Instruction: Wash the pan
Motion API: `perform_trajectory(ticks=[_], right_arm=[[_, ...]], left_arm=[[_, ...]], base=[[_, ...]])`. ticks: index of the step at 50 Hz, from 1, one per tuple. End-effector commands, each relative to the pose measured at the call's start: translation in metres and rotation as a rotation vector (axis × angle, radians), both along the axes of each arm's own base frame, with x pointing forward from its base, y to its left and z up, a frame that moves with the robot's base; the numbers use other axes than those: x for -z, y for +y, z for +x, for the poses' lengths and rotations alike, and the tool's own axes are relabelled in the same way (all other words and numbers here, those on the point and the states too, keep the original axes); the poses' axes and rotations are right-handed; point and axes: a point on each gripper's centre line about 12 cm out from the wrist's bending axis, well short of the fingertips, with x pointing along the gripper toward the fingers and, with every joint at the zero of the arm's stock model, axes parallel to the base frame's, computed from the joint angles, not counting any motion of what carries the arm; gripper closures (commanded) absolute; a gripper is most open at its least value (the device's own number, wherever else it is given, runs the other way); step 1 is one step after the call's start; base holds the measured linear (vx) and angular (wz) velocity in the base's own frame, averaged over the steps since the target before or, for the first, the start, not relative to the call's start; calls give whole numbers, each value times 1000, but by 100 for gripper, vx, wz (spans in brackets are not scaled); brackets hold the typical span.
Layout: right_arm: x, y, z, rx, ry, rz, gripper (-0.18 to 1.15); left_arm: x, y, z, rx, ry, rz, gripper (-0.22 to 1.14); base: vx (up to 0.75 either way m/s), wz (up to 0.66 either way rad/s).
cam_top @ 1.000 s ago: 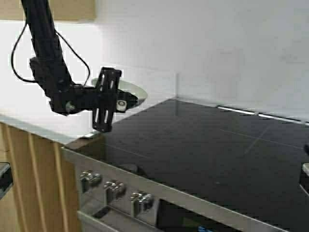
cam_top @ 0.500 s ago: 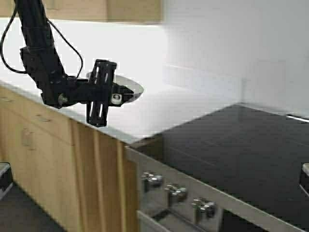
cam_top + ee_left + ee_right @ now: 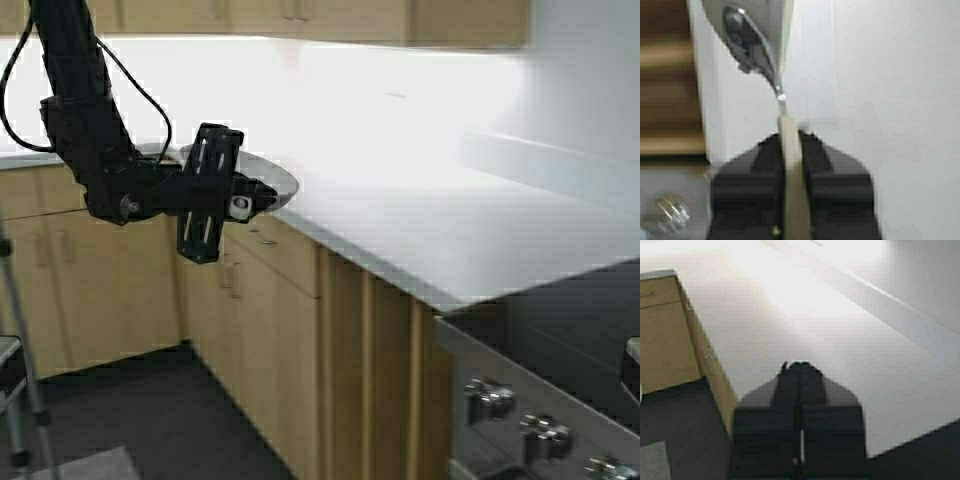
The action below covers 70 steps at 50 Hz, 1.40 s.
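The left gripper (image 3: pixel 790 150) is clamped on the flat cream handle of the pan (image 3: pixel 268 183), a shallow round dish held over the smooth white counter (image 3: pixel 440 220). The right gripper (image 3: pixel 800 372) is closed on nothing.

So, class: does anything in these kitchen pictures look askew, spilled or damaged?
Only the pan's tilt stands out. The left gripper grips the pan by its handle, held tipped on its side over the counter's edge; no spill or damage shows. The right gripper is shut and empty.
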Motion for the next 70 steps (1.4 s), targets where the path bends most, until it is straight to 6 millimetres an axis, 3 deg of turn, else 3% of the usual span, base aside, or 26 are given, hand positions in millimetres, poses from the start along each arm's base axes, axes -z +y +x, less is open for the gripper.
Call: perform_trajectory(ticks=[1,32,51,70], right_arm=[[-13,0,1,-2,-35,-1,91],[-3,0,-1,-2,-13,-8,91],[6,4,8,-16,39,-9,91],[1,10,2,-50,6,-7,91]], left_arm=[[-17,8,11,-27,-65,-2,89],[-24,12,19,-32,-97,-8,89],[-32,12,17,-29,-102,-25,89],[-38,13,12,-25,-125,-41,89]], base=[[8,64],[11,70],[17,80],[19,58]])
